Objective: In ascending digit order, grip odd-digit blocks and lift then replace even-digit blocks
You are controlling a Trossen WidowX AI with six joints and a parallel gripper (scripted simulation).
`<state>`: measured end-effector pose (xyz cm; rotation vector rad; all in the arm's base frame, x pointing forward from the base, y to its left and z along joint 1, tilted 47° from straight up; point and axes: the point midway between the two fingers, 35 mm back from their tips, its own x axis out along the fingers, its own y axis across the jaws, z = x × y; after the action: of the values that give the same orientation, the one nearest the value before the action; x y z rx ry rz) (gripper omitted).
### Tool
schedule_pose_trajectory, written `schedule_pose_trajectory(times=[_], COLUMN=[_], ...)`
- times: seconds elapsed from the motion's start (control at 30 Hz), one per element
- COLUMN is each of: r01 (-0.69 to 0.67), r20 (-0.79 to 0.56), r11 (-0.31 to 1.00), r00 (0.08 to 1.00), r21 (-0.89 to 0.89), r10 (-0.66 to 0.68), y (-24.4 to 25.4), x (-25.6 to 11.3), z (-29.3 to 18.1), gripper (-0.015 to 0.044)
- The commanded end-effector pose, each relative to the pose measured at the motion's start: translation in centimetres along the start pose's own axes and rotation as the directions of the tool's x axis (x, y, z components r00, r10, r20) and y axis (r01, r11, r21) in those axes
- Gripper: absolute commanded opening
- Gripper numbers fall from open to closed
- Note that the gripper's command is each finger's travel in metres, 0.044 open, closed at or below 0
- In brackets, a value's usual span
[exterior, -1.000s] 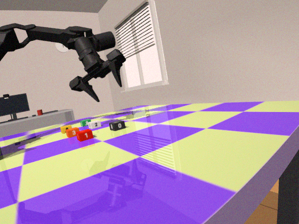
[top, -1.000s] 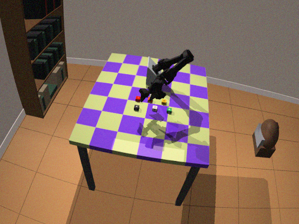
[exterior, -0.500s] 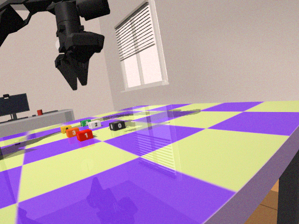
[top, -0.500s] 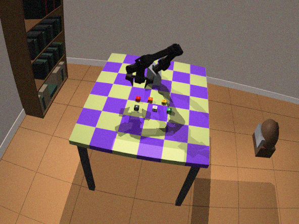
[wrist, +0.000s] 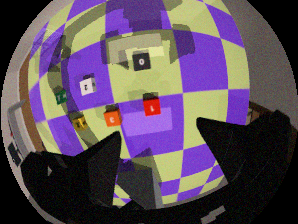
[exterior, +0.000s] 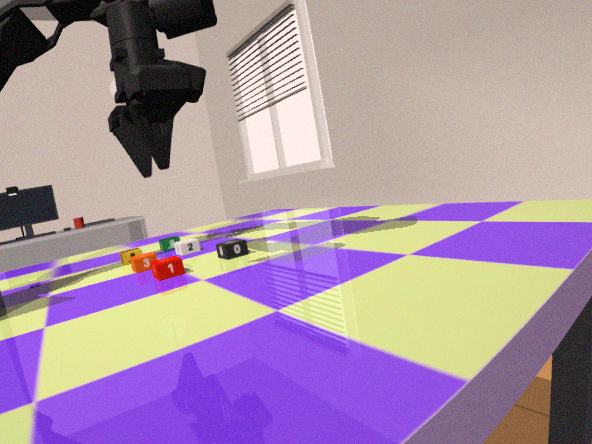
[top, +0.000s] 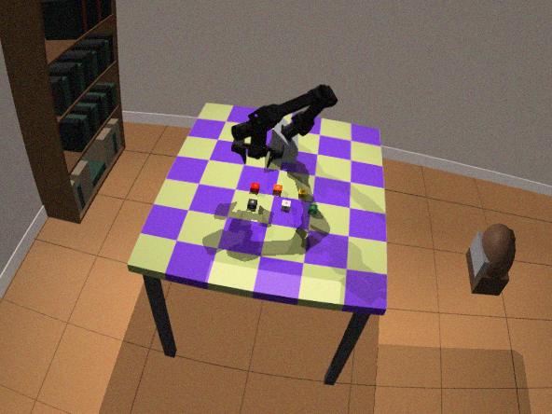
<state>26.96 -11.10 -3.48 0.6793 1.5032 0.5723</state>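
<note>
A black block (top: 252, 204) (exterior: 232, 249) (wrist: 141, 61) shows 0. A red block (top: 255, 187) (exterior: 168, 268) (wrist: 152, 106) shows 1. A white block (top: 285, 205) (exterior: 188, 247) (wrist: 87, 86) shows 2. An orange block (top: 278, 189) (exterior: 144, 262) (wrist: 112, 118) shows 3. A yellow block (top: 303, 192) (exterior: 131, 256) (wrist: 79, 122) and a green block (top: 312, 209) (exterior: 169, 243) (wrist: 60, 97) bear digits too unclear to read. My gripper (top: 255, 164) (exterior: 155, 172) (wrist: 159, 129) is open and empty, pointing down high above the table, on the arm base's side of the red block.
The blocks stand close together in two rows on the purple and yellow checkered table (top: 154, 252) (exterior: 480, 310). The orange block is beside the red one, and the black one stands farther from the arm base. A bookcase (top: 28, 93) stands left of the table, off it.
</note>
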Motion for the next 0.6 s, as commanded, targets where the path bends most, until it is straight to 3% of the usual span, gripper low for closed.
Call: schedule_pose_trajectory(times=[0.0,0.17,0.4,0.57], r01=[-0.004,-0.004,-0.009,-0.009], r20=[0.001,0.001,-0.001,-0.001], r11=[1.0,1.0,1.0,1.0], r00=[1.0,1.0,1.0,1.0], r21=[0.005,0.005,0.007,0.007], r10=[0.004,0.004,0.009,0.009], y=[0.0,0.3,7.7,8.0], x=[0.0,0.0,0.0,0.0], z=[0.0,0.0,-2.2,-2.3], gripper=[0.04,0.04,0.04,0.04])
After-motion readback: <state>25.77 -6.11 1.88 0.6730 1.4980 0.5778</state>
